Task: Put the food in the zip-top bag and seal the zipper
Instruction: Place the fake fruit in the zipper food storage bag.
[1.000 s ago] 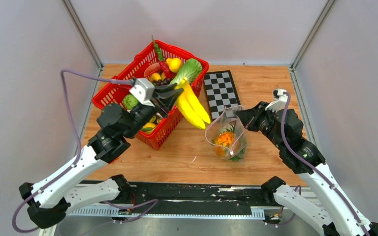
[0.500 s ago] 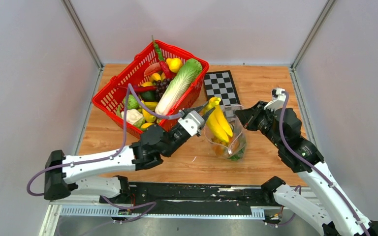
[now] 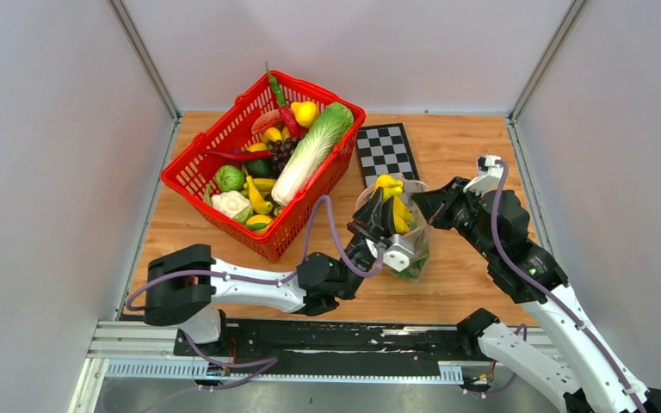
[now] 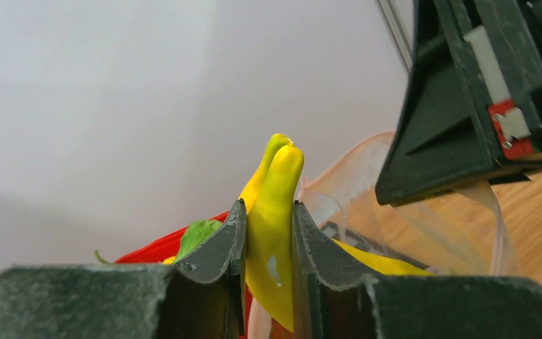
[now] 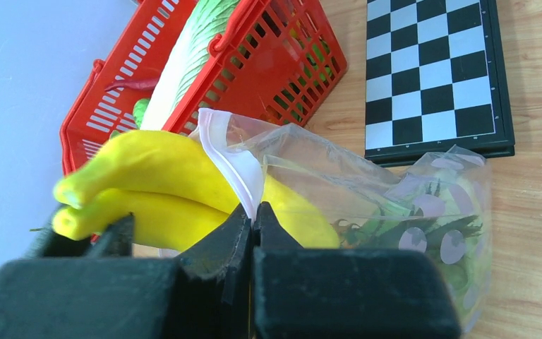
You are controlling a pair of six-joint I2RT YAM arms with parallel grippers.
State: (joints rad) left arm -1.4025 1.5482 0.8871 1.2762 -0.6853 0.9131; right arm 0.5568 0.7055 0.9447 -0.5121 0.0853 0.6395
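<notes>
Bananas (image 3: 389, 183) stand stem-up in the mouth of the zip-top bag (image 3: 420, 251), which sits on the wooden table (image 3: 189, 237) between the red basket (image 3: 191, 183) and the right arm, just in front of the chessboard (image 3: 386, 151). From above, the left wrist covers only part of the bag, so the bananas and some green contents can still be made out there. The right wrist view shows green leafy pieces (image 5: 409, 222) through the dotted plastic, while the bananas' lower ends are lost behind the fingers and the crinkled film. The left gripper (image 4: 268, 212) is clamped narrowly on the bananas, one finger on each side of the yellow neck. The right gripper (image 5: 253, 212) is pinched fully together on the bag's mouth at the pale pink zipper (image 5: 234, 161), holding that edge up. The left arm lies low and stretched across the table toward the bag, while the right arm is bent at the elbow and reaches inward to the bag's rim.
</notes>
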